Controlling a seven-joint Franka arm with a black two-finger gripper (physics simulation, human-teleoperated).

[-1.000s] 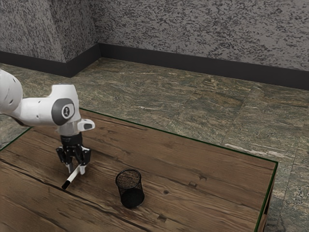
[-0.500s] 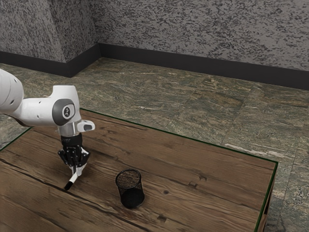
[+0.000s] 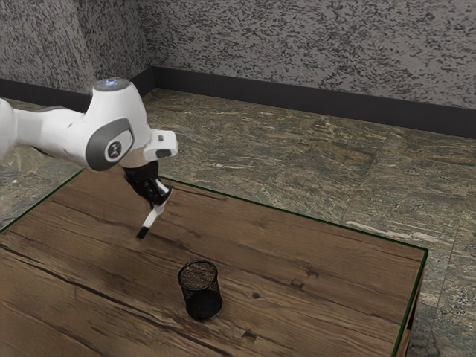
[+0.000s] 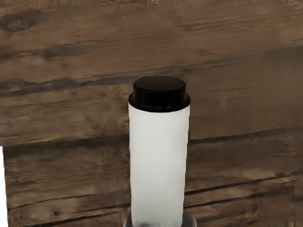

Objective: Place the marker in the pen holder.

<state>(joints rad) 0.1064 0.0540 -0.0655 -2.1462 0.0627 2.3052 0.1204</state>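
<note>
While holding the slim white marker with a black end (image 3: 152,220) in the black two-finger gripper (image 3: 157,209), hanging at a slant above the brown wooden table with a thin green edge (image 3: 275,256). Pinching it from two sides, to judge by the small grey rounded fingertips (image 4: 190,221) on either side of the barrel in the wrist view. Tilted in the exterior view, with the black end lowest and pointing down toward the exterior view's left. Seen close up in the wrist view, a smooth white barrel finishing in a stepped, glossy black end (rather like a little bottle stopper), with wood grain behind.

Still to be put inside the round black wire-mesh pen holder (image 3: 211,285): for now, carried outside it, near but apart, up toward the exterior view's left. Standing upright on the table, open mouth upward, dark base visible through the mesh. Stretched in from the exterior view's left, the smooth white arm with dark grey joint covers (image 3: 56,136). Beyond the table, a floor of greenish-brown veined stone (image 3: 297,167) and a mottled grey wall (image 3: 312,44) with a dark skirting band (image 3: 335,110).
</note>
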